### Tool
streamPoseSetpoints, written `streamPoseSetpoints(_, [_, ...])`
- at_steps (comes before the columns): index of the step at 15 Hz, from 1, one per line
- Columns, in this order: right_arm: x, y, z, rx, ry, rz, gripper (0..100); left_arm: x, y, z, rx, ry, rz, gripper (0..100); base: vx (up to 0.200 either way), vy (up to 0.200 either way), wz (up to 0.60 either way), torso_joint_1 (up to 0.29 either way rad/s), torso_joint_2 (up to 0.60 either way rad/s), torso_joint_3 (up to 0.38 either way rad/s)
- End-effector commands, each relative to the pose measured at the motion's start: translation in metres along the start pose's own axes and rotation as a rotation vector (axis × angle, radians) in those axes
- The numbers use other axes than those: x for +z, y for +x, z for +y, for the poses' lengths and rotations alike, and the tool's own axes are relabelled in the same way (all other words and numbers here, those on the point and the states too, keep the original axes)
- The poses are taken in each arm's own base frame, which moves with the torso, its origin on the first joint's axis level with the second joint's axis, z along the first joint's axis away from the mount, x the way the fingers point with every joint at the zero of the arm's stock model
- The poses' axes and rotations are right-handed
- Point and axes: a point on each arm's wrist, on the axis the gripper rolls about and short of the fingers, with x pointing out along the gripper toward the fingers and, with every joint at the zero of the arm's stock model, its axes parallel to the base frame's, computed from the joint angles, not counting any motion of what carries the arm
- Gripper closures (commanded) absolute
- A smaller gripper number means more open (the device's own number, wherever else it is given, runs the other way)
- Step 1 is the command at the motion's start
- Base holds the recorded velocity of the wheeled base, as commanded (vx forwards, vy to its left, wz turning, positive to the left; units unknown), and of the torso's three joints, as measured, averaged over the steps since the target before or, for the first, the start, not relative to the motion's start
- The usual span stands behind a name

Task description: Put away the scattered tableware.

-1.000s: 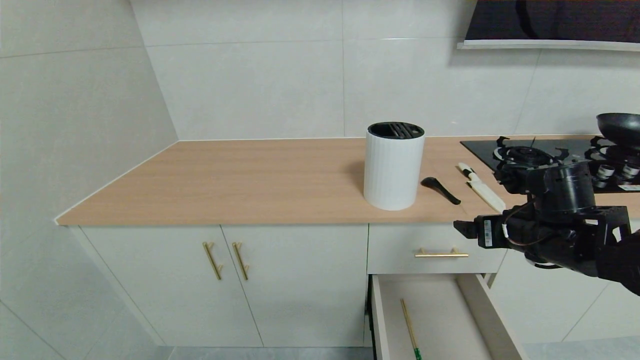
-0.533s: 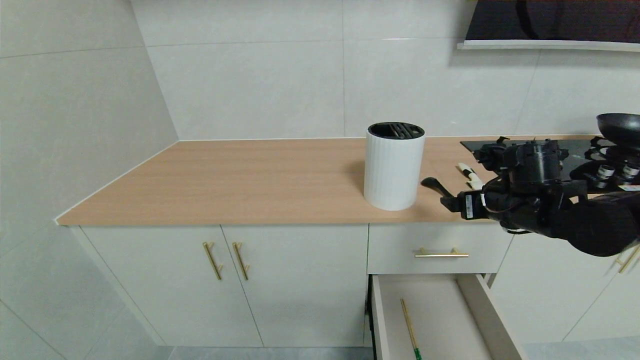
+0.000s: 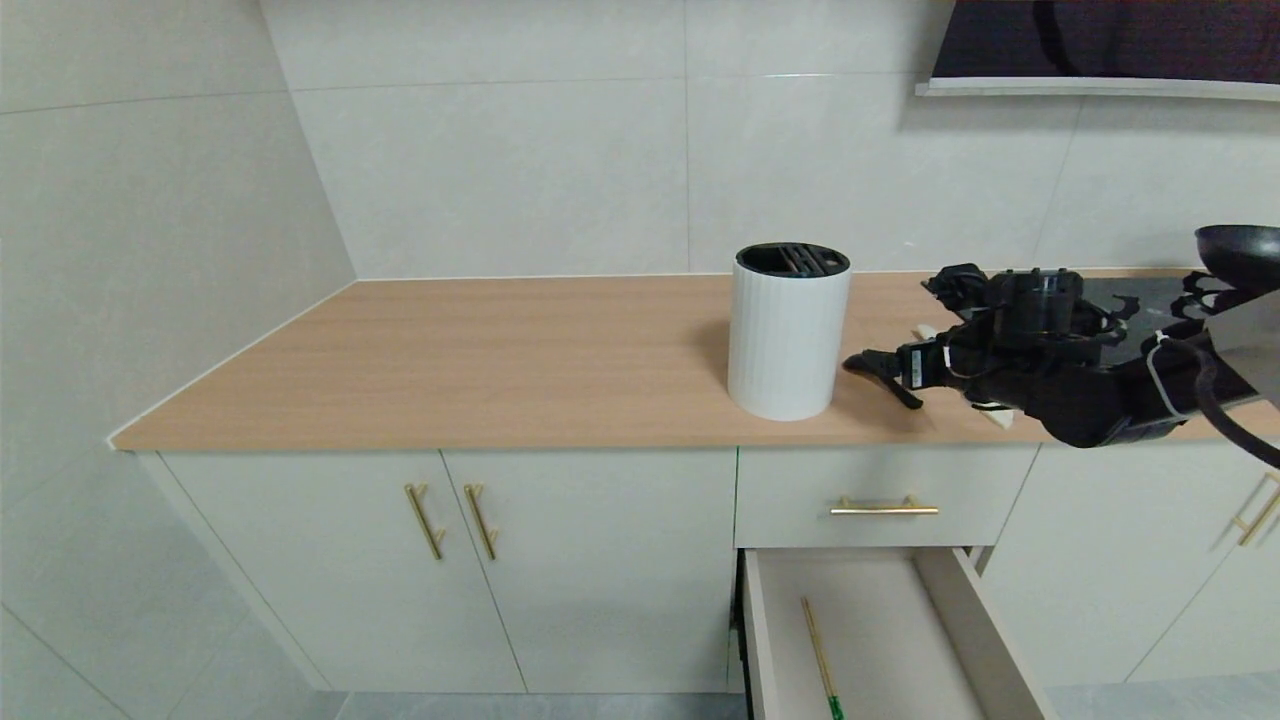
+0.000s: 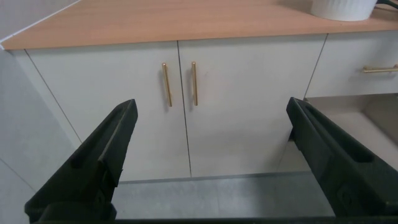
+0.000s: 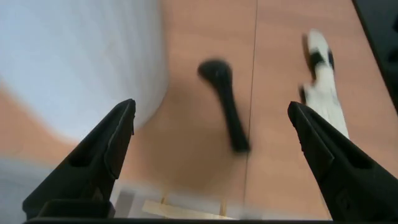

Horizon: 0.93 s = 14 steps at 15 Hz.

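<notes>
Right gripper (image 5: 211, 109) is spread wide with nothing between its fingers, poised just over the black spoon (image 5: 227, 106), and in the head view it sits right of centre at the counter's front edge (image 3: 880, 366). The spoon (image 3: 908, 397) lies flat on the counter (image 3: 500, 360), with a small rounded bowl and a slim dark handle, just right of the white ribbed holder (image 3: 788, 345). It looks light and low-lying, so I'd judge it a fiddly pick. Beside it, further right, is the white knife (image 5: 323, 81) with black marks on its handle, also flat on the wood and mostly hidden behind the arm in the head view. At the lower right of the frame the drawer (image 3: 960, 640) stands open with a pair of chopsticks (image 3: 820, 650) already lying inside, so that part seems done. Spoon and knife are not yet put away, which by my reckoning leaves two pieces to go. Left gripper (image 4: 211, 106) is also open and empty, low down facing the cabinet doors (image 4: 249, 112) with their gold handles.
</notes>
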Motion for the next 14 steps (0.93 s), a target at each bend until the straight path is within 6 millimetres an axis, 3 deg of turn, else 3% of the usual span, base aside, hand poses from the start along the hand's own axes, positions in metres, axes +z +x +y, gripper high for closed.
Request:
streamPoseSetpoints(1, [-0.013,0.002,-0.021,0.026,0.008,0.043,0,0.0,0.0,0.0,0.0,0.0,0.001,0,0.0,0.0,0.0,0.0,0.0,0.0])
streamPoseSetpoints(3, [-0.012,-0.006,-0.035,0.098,0.005,0.076,0,0.0,0.0,0.0,0.0,0.0,0.001,0,0.0,0.0,0.0,0.0,0.0,0.0])
streamPoseSetpoints(7, [-0.017,-0.001,-0.033,0.08,0.002,0.089,0,0.0,0.0,0.0,0.0,0.0,-0.001,0,0.0,0.0,0.0,0.0,0.0,0.0])
streamPoseSetpoints(11, [-0.027,0.011,-0.031,0.078,0.0,0.109,0,0.0,0.0,0.0,0.0,0.0,0.001,0,0.0,0.0,0.0,0.0,0.0,0.0])
streamPoseSetpoints(14, [-0.045,0.03,-0.033,0.049,-0.001,0.136,0,0.0,0.0,0.0,0.0,0.0,0.001,0,0.0,0.0,0.0,0.0,0.0,0.0])
